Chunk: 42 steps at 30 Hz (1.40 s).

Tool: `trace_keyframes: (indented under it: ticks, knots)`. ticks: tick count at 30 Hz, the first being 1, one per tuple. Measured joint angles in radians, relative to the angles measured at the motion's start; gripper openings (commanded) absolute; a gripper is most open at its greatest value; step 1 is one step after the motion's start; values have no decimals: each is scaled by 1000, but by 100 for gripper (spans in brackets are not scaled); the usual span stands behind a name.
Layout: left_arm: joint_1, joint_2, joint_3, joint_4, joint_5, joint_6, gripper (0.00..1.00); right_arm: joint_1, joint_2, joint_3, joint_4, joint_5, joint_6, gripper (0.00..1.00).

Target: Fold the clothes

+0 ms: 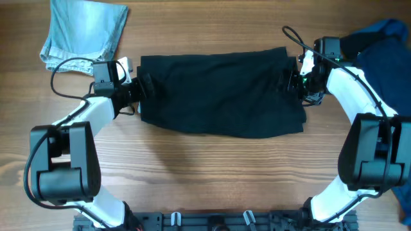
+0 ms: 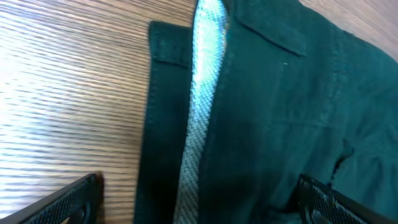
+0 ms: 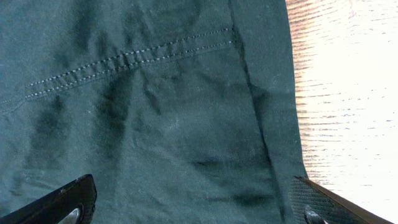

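Nearest to me, both arm bases sit at the front edge of the worktop (image 1: 212, 173), and the arms reach away from me on either side. Between them a black garment (image 1: 221, 93) lies flat across the middle of the wood as a wide band, its long edges running left to right.

The left gripper (image 2: 199, 190) is at the garment's left end. On its wrist camera the fingers (image 2: 62, 202) are spread wide, one over bare wood and the other over cloth, and they pinch nothing. I can see the garment's edge there, with a pale woven strip (image 2: 199, 93) running along the fabric just inside a dark hem.

The right gripper (image 3: 193, 186) is at the opposite end and is spread apart as well, with dark cloth filling the gap and a line of stitching (image 3: 130, 59) crossing above it. The garment's edge runs past the right-hand finger, with wood beyond it.

Further back, a folded piece of light denim (image 1: 83, 32) lies at the far left corner, apart from the black garment. At the far right, a heap of dark blue cloth (image 1: 385, 45) lies behind the right arm.
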Motion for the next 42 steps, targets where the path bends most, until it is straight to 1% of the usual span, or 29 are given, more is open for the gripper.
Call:
trace_keyframes:
  ticks: [4,7,9,10,13,14,16,18,19,22,24,28,30,34,38,39,40,41,42]
  knots:
    - [0,4,3,-5,46,5,99,0,0,0,-1,0,0,100]
    - [0,4,4,-26,93,5,87,0,0,0,-2,-7,0,100]
    - [0,5,5,-45,109,10,87,0,0,0,-4,-14,0,100]
    - [0,6,5,-51,111,12,83,0,0,0,-4,-15,0,100]
    - [0,8,5,-54,118,10,60,0,0,0,-5,-16,0,100]
    - [0,11,5,-55,118,8,44,0,0,0,-6,-17,0,100]
    - [-2,14,5,-55,118,13,18,0,0,0,-10,-18,0,100]
    - [-2,15,5,-54,126,12,8,0,0,0,-11,-18,0,100]
    - [-2,15,5,-54,127,8,4,0,0,0,-11,-18,0,100]
    - [-3,15,5,-61,132,11,4,0,0,0,-11,-18,0,100]
    - [-2,11,7,-93,122,11,4,0,0,0,-11,-18,0,100]
    - [-1,-32,50,-280,25,12,4,0,0,0,-10,-18,0,100]
    - [-1,-62,103,-370,-24,11,4,0,0,0,-10,-18,0,100]
    - [0,-123,224,-496,-107,11,4,0,0,0,-10,-18,0,100]
    - [1,-144,324,-599,-142,16,4,0,0,0,-11,-38,0,100]
    - [1,-144,357,-641,-147,20,8,0,0,0,-11,-44,0,100]
    - [0,-144,372,-657,-152,23,24,0,0,0,-11,-55,0,100]
    - [-2,-144,381,-665,-154,26,46,0,0,0,-10,-59,0,100]
    - [-6,-144,390,-671,-159,32,73,0,0,0,-7,-60,0,100]
